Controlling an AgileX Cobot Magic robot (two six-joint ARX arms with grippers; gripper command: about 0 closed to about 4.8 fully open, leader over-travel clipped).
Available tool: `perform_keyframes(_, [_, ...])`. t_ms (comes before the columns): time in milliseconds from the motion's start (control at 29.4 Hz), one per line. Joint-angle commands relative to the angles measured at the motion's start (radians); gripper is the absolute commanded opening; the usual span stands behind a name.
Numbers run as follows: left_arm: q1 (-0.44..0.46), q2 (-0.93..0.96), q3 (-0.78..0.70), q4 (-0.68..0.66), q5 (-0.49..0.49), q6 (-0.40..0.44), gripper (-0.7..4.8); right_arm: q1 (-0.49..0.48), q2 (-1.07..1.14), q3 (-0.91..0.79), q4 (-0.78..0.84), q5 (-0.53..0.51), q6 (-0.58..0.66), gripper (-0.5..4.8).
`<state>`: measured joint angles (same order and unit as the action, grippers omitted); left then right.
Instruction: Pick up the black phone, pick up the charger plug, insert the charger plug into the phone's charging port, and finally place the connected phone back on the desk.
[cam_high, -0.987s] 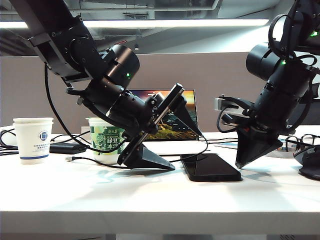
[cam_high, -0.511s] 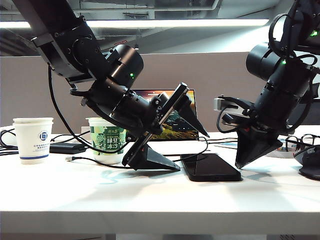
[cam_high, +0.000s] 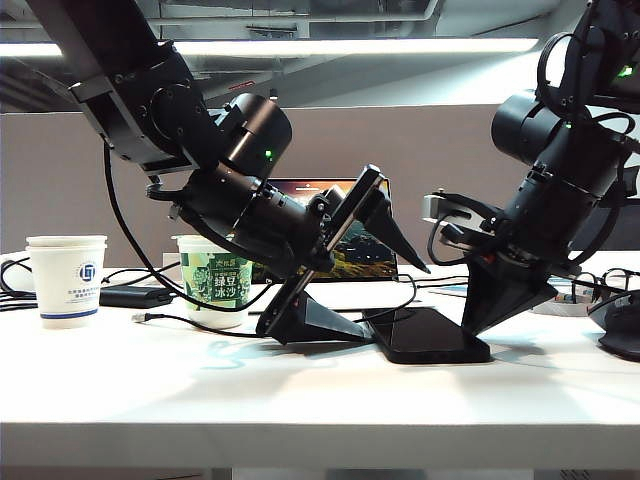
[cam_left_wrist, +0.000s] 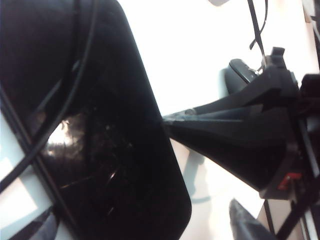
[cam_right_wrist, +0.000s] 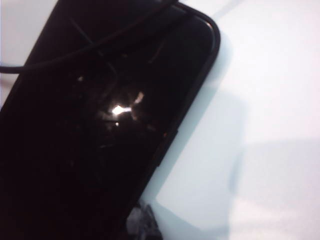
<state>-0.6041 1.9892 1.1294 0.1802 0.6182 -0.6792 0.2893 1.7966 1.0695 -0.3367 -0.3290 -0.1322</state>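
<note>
phone: black phone (cam_high: 425, 336) flat on the desk (cam_high: 300, 400), not picked up yet

right gripper (cam_high: 478, 328): shut, has slid in to the phone's right edge

left gripper (cam_high: 385, 290): wide open, has crept up to the phone's left end

meaning: you're bracing it for the grab

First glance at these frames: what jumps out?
Two black arms converge on the black phone, lying flat mid-desk. The left gripper is open, one finger low at the phone's left end; the right gripper is shut, its tip at the phone's right edge. Behind them a lit screen glows, with a green cup and a white cup at left.
</note>
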Motion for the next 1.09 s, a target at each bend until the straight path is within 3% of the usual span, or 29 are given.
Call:
perform_keyframes(34, [-0.009,0.021,-0.009,-0.031,0.017,-0.014,4.79,0.002,0.014,-0.002,-0.021,-0.043,-0.008,-0.01])
perform_keyframes(443, [-0.017,0.023,-0.009,0.039,0.044,-0.036,4.79,0.002,0.014,-0.002,-0.023,-0.13,-0.045,-0.01])
perform_keyframes(647, [-0.016,0.023,-0.009,0.046,0.101,-0.036,4.79,0.002,0.013,-0.001,-0.025,-0.185,-0.086,-0.01])
perform_keyframes(817, [-0.016,0.023,-0.009,0.047,0.164,-0.035,4.79,0.002,0.013,-0.001,-0.022,-0.198,-0.086,-0.01])
perform_keyframes(1089, [-0.016,0.023,-0.009,0.047,0.167,-0.035,4.79,0.002,0.013,-0.001,-0.023,-0.197,-0.086,-0.01])
